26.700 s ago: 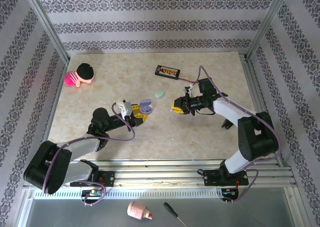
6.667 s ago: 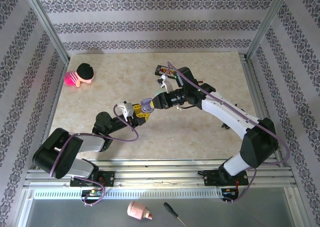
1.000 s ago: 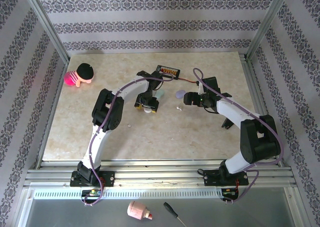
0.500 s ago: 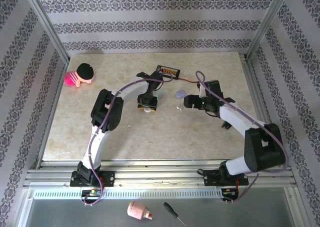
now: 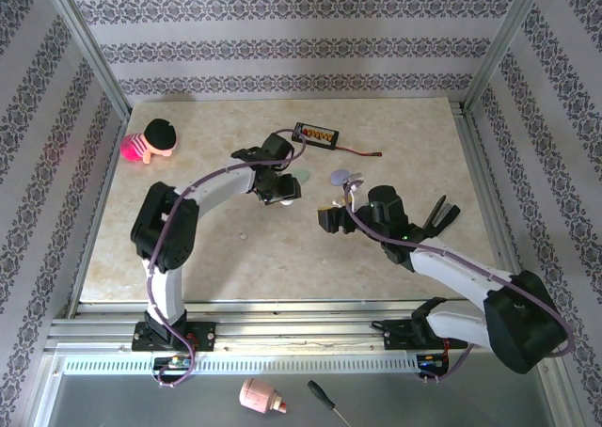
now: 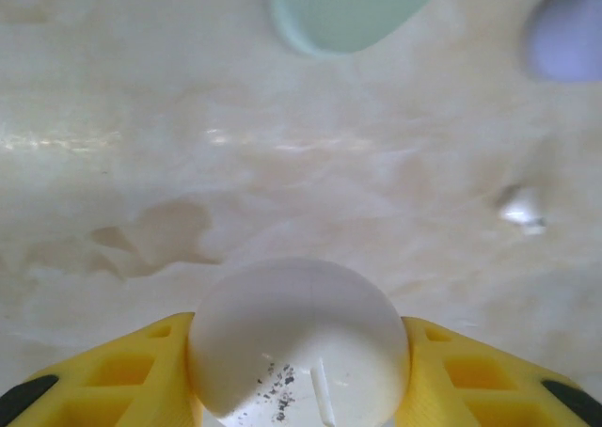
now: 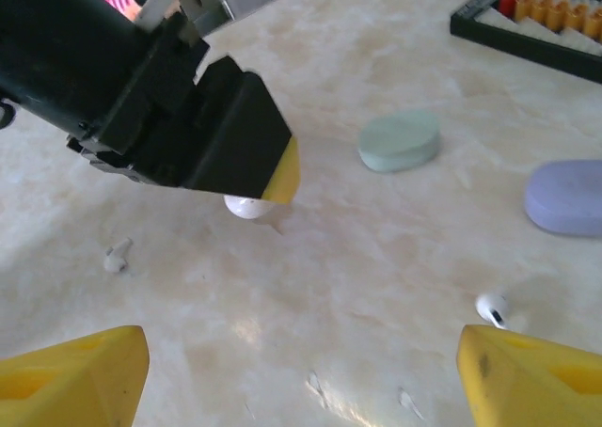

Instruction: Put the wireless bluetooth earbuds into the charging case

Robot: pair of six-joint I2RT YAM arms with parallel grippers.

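Note:
A white pebble-shaped charging case (image 6: 299,338) sits between the yellow fingers (image 6: 132,366) of my left gripper (image 5: 281,193), which is shut on it just above the table. Beyond it lie a mint-green case (image 7: 400,140) and a lavender case (image 7: 564,197), both closed. One whitish earbud (image 7: 492,307) lies on the table beside my right finger (image 7: 531,375). Another earbud (image 7: 118,255) lies further left. My right gripper (image 7: 301,380) stands wide open over bare table, a short way from the left gripper, holding nothing.
A black board with a red wire (image 5: 314,134) lies at the back of the table. A pink doll with a black hat (image 5: 150,140) lies at the far left. Metal frame posts and rails border the table (image 5: 188,258).
My left gripper has closed on the white case and its arm has swung its elbow leftward. My right arm has drawn back and its gripper moved left and nearer.

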